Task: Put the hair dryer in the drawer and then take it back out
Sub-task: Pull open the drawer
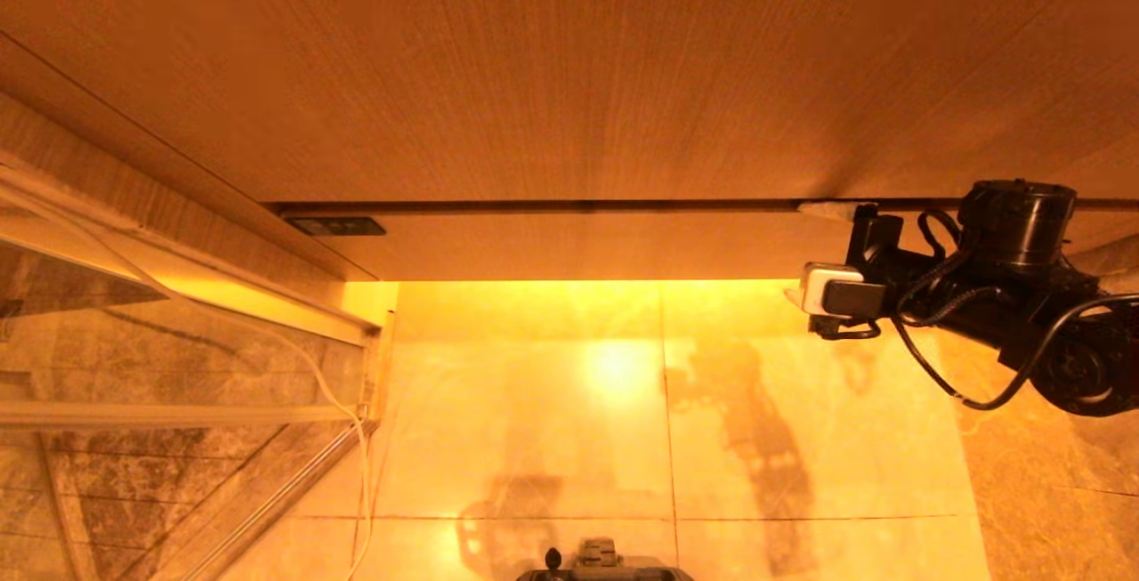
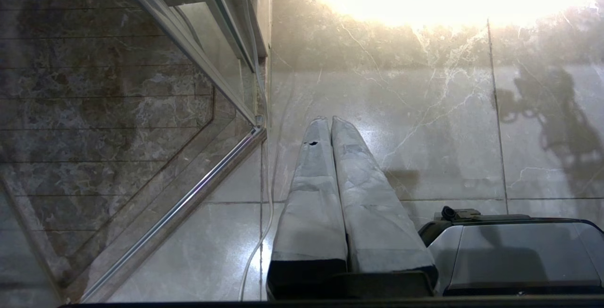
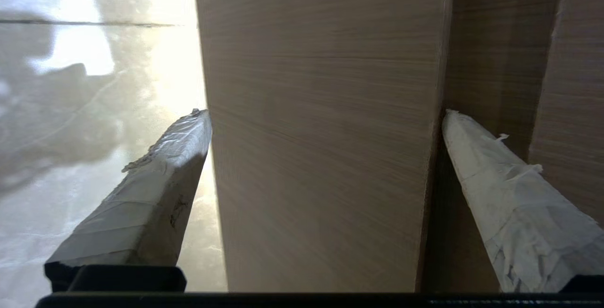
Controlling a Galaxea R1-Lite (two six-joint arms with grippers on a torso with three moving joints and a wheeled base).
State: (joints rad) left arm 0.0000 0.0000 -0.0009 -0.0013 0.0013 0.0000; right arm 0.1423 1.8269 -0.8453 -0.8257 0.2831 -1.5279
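The drawer point(image 1: 578, 247) shows as a long pale wood-grain front under the cabinet's wide upper panel point(image 1: 569, 74), with a thin dark gap between them. My right gripper point(image 1: 805, 252) is at the drawer's right end, open wide. In the right wrist view the drawer front point(image 3: 325, 180) fills the space between the jaws of the right gripper point(image 3: 325, 112): one taped finger point(image 3: 509, 195) reaches into the dark gap behind its upper edge, the other point(image 3: 155, 190) lies beyond its lower edge, over the floor. The hair dryer is out of view. My left gripper point(image 2: 330, 119) hangs shut and empty above the floor.
A glass shower screen with a metal rail point(image 1: 178, 367) stands at the left, a thin white cord point(image 1: 347, 421) trailing down beside it. Glossy marble floor tiles point(image 1: 534, 403) lie below the cabinet. My base point(image 1: 605, 563) is at the near edge. A small dark plate point(image 1: 334, 226) sits at the drawer's left end.
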